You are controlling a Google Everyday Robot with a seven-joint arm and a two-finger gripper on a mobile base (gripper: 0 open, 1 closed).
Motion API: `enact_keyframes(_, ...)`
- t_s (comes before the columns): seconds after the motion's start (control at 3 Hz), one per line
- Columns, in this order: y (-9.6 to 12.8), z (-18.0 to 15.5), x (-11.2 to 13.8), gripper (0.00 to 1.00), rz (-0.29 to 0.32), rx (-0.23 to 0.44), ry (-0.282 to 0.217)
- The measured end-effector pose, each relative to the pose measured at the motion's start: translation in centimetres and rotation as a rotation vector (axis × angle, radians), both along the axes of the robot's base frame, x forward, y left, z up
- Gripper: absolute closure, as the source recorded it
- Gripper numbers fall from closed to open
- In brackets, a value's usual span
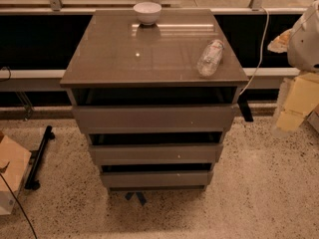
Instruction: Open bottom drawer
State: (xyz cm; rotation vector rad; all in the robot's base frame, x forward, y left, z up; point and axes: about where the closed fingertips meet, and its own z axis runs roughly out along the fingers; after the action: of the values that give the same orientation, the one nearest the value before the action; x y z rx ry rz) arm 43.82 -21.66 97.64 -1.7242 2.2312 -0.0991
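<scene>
The taupe-grey cabinet stands in the middle of the camera view with three handleless drawers stacked down its front. The bottom drawer is the lowest and narrowest front, just above the speckled floor, with a dark gap above it and a tiny pale dot right of centre. The middle drawer and top drawer sit above it. My gripper shows as blurred pale yellow parts at the right edge, under the white arm housing. It is well to the right of the cabinet and higher than the bottom drawer, touching nothing.
A white bowl stands at the back of the cabinet top. A clear plastic bottle lies near its right front corner. A cardboard box and a black bar lie on the floor at left. A white cable hangs at the right rear.
</scene>
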Motion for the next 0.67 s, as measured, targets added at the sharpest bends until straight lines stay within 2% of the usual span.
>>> enact_keyframes(0.67, 0.1, -1.8, 0.0, 0.00, 0.011, 0.063, 0.000)
